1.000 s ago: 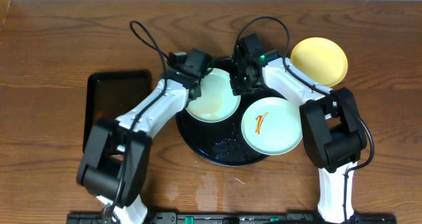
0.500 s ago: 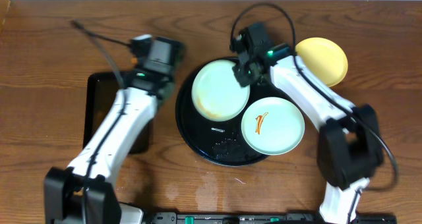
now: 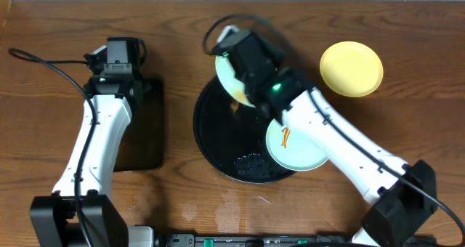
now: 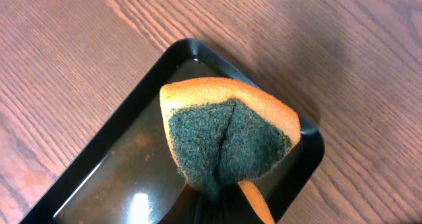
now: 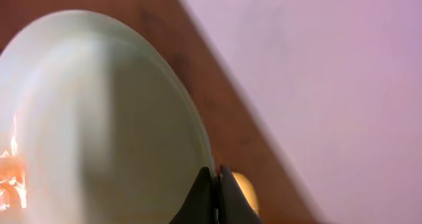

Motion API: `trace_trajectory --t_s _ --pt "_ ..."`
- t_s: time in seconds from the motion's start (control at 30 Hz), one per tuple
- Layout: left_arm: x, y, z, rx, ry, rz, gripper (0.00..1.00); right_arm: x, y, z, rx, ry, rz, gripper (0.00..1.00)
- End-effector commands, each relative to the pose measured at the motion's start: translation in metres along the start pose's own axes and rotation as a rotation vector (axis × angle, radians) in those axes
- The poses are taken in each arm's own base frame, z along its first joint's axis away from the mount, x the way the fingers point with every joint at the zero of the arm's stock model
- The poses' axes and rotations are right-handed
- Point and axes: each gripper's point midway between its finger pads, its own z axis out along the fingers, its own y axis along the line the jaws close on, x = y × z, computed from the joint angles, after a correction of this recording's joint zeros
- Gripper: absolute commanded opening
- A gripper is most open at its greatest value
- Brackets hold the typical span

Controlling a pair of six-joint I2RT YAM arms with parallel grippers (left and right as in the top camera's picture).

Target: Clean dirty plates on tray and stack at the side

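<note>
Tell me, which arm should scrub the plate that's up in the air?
Probably the left. The left gripper holds the sponge over the rectangular tray, while the right gripper is busy pinching the raised green plate.

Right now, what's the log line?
left gripper: holds sponge over rectangular tray | right gripper: holds tilted mint plate | plate with orange food piece: on round tray

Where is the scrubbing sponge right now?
In the left wrist view the sponge is pinched in the left gripper, over one end of the rectangular black tray, which sits on the left side of the table.
</note>
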Motion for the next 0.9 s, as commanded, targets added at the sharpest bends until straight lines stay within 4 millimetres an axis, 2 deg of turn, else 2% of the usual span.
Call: trace_trajectory --t_s 0.0,0.07,0.17,0.33,0.43,0.53,0.67,0.73,0.8,0.87 --pt "-0.010 -0.001 -0.006 0.024 -0.011 -0.034 0.08 -0.009 -0.023 -0.020 0.196 0.055 -0.219 0.01" --pt "-0.009 0.000 -0.006 0.021 -0.008 -0.034 0.08 -0.025 -0.021 -0.030 0.230 0.023 -0.277 0.01" --pt "-0.008 0.001 -0.006 0.017 -0.002 -0.032 0.08 -0.034 -0.018 -0.036 0.238 -0.001 -0.320 0.01" --pt "-0.005 0.003 -0.006 0.011 0.006 -0.028 0.08 -0.029 -0.022 -0.032 0.239 0.006 -0.253 0.01" --pt "-0.005 0.003 -0.006 0.011 0.006 -0.028 0.08 -0.021 -0.020 -0.023 0.192 0.005 -0.184 0.01" --pt "-0.005 0.003 -0.006 0.011 0.006 -0.028 0.08 -0.009 -0.022 -0.008 0.127 0.005 -0.051 0.01" --pt "-0.005 0.003 -0.006 0.010 0.007 -0.027 0.08 0.023 -0.035 0.021 0.042 0.039 0.253 0.01" --pt "-0.005 0.003 -0.006 0.010 0.007 -0.027 0.08 0.038 -0.033 0.035 -0.085 0.041 0.390 0.01" --pt "-0.005 0.003 -0.006 0.011 0.007 -0.028 0.07 0.050 -0.026 0.048 -0.298 0.009 0.501 0.01" --pt "-0.005 0.003 -0.006 0.011 0.006 -0.028 0.08 0.066 -0.036 0.056 -0.418 -0.006 0.630 0.01"
